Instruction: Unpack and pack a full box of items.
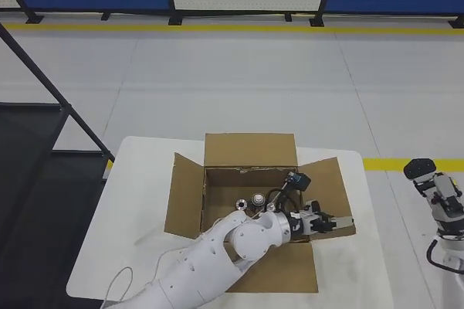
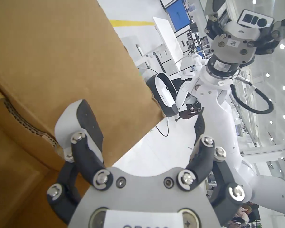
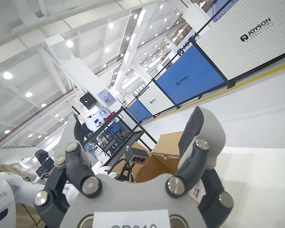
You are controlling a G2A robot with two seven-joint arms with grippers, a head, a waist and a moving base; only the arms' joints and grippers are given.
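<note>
An open cardboard box (image 1: 251,151) sits in the middle of a white table (image 1: 139,201), all four flaps folded outward. The left arm reaches across the box's near flap and over its interior. The left gripper (image 1: 333,225) is at the box's right-hand flap (image 2: 49,48), near that flap's front corner. In the left wrist view its fingers (image 2: 86,122) stand wide apart with the flap's edge running between them; one pad lies against the cardboard's face, the other stands clear of it, so nothing is clamped. Inside the box, just beside the arm, two small grey-and-dark items stand side by side, too small to identify; the arm hides the front part of the interior. The right gripper (image 1: 432,181) hangs well to the right of the box, beyond the table's edge, above the pale floor. Its fingers (image 3: 192,129) are spread wide and hold nothing. From its wrist camera the box (image 3: 166,143) appears beyond the fingers. A black metal rack (image 1: 31,170) stands well to the left of the box.
</note>
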